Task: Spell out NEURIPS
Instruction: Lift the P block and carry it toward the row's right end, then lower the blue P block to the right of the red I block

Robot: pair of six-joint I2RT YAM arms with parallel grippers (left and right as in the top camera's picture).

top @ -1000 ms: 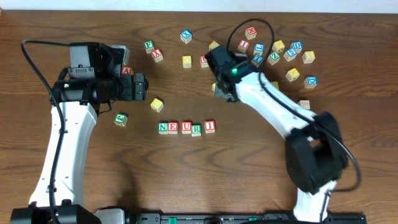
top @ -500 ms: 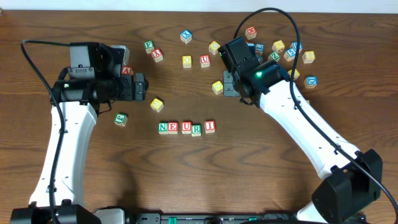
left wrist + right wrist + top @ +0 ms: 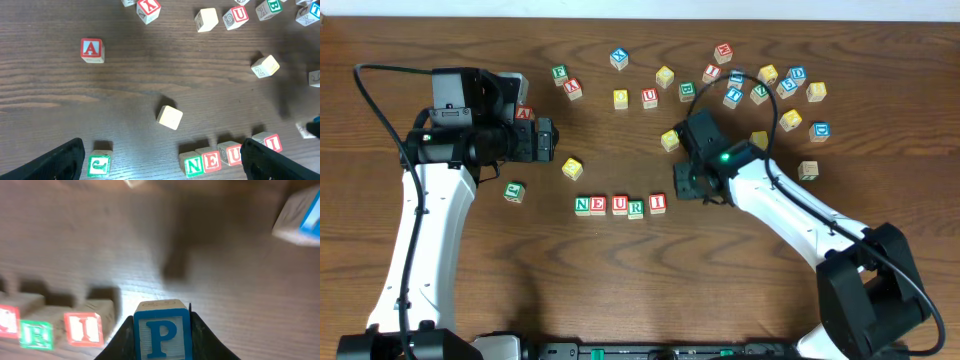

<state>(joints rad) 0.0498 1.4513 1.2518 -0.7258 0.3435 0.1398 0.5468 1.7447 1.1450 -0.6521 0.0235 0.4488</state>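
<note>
Blocks reading N (image 3: 582, 205), E (image 3: 599, 205), U (image 3: 619, 205), R (image 3: 636, 207) and I (image 3: 657, 202) stand nearest me on the table (image 3: 620, 290), touching or nearly touching in one line, so the word is five letters along and its open end points to the robot's right. Just past that end hangs the right gripper (image 3: 687, 185), its two fingers pinched on a blue P block (image 3: 161, 332) with the letter upright and facing the wrist camera. That seems deliberate, so the block can go down reading the same way as its neighbours. From the wrist view the P sits to the right of the red I and apart from it, with a strip of bare wood between. I cannot tell whether it hangs above the table or touches it. My guess is that it needs to slide in beside the I and settle before the fingers let go. Across the table the left gripper (image 3: 162, 150) is spread wide with nothing between its fingers, and it hovers well apart from the line, probably to keep clear of the other arm. Below it lie a yellow block (image 3: 169, 117) and a green block (image 3: 100, 165), with a red A block (image 3: 92, 50) farther off. Farthest from me, the spare blocks (image 3: 760, 85) are scattered along the back. The S should be among them, but I cannot pick it out.
</note>
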